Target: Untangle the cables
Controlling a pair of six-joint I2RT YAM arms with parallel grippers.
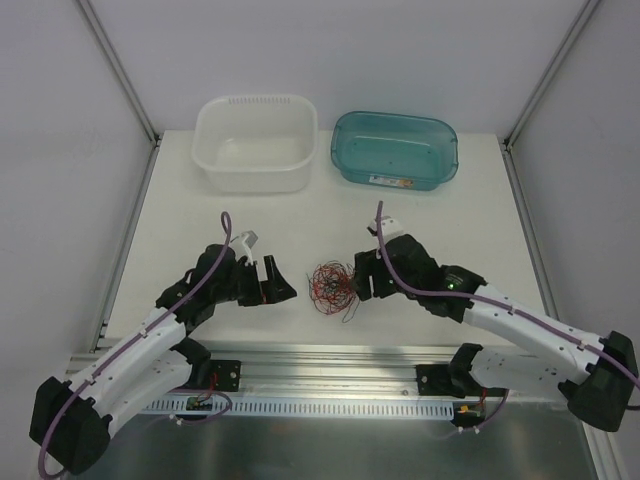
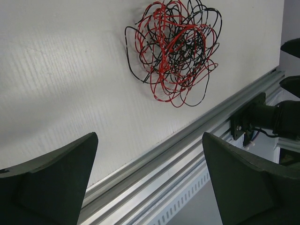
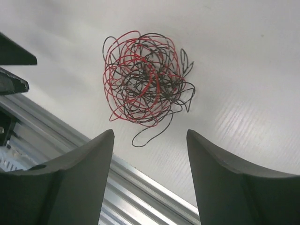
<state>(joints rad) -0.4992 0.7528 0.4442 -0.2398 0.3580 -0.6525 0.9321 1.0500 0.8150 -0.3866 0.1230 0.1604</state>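
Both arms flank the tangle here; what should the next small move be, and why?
Probably ease the right gripper forward and down onto the stray black loop trailing from the cables. Its jaws stand open and empty, that loop lies just ahead between them, and it sticks out clear of the red-and-black ball.

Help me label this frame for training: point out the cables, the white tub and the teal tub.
cables (image 1: pixel 331 285): top external view, middle of the red and black tangle.
white tub (image 1: pixel 255 178): top external view, on its near wall.
teal tub (image 1: pixel 430 176): top external view, on its near wall.
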